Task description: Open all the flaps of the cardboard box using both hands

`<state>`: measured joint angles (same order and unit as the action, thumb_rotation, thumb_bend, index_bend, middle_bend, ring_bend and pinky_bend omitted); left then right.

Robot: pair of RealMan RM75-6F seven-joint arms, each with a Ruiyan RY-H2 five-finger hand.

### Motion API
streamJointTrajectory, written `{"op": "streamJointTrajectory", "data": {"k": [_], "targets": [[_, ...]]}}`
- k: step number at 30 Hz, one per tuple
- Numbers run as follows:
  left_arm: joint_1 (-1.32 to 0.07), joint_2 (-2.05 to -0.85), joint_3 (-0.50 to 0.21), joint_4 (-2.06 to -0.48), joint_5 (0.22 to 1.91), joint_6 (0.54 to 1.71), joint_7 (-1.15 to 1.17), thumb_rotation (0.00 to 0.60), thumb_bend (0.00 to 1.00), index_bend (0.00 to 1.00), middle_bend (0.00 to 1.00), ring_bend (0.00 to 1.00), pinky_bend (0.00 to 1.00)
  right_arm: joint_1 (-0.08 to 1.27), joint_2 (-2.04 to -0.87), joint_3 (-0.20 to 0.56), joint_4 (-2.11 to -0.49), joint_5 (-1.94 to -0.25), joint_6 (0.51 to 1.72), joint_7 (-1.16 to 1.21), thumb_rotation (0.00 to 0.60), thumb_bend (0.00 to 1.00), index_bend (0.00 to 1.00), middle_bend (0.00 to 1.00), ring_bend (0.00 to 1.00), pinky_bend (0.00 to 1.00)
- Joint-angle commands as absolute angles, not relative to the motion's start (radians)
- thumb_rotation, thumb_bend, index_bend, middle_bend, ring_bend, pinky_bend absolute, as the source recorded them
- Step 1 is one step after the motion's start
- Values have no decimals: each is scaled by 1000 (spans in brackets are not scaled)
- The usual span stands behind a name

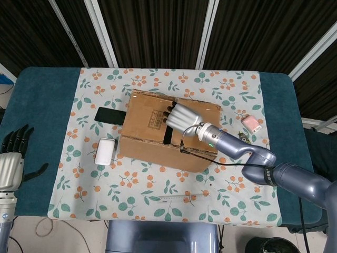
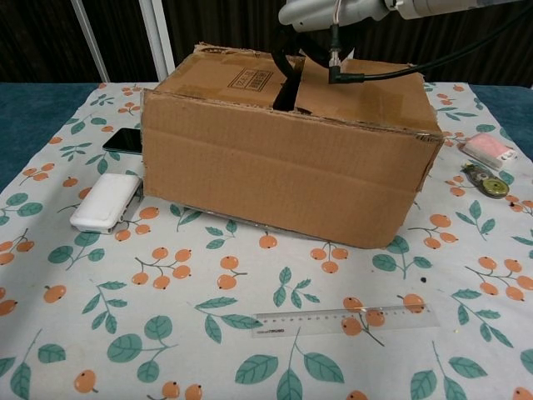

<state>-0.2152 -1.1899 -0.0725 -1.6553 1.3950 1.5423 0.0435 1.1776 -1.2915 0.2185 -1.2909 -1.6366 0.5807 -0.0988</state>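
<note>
The brown cardboard box (image 1: 150, 134) (image 2: 283, 162) stands mid-table on the floral cloth, its two top flaps lying down with a dark gap between them. My right hand (image 1: 181, 117) (image 2: 321, 12) hovers over the right flap (image 1: 197, 129). Its fingers (image 1: 168, 113) stretch left and their dark tips dip into the gap (image 2: 285, 71). Whether the tips touch the flap's edge is hidden. My left hand (image 1: 13, 161) stays over the table's left side, fingers spread and holding nothing. The chest view does not show it.
A black phone (image 1: 108, 115) (image 2: 125, 140) and a white case (image 1: 105, 152) (image 2: 104, 202) lie left of the box. A clear ruler (image 1: 181, 197) (image 2: 346, 321) lies in front. A pink item (image 1: 251, 124) (image 2: 490, 150) and a small round object (image 2: 487, 185) sit to the right.
</note>
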Motion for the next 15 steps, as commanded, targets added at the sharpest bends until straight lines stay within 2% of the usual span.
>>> {"op": "streamJointTrajectory", "data": {"k": [1, 15], "targets": [[-214, -1192, -76, -1653, 1396, 1539, 45, 600, 147, 0, 0, 0, 31, 1187, -1305, 210, -1280, -1631, 583, -106, 600, 1000, 431, 299, 286, 311], [-205, -1204, -99, -1629, 1379, 1512, 29, 600, 146, 0, 0, 0, 32, 1221, -1347, 166, -1241, -1632, 598, -120, 600, 1000, 438, 275, 267, 287]]}}
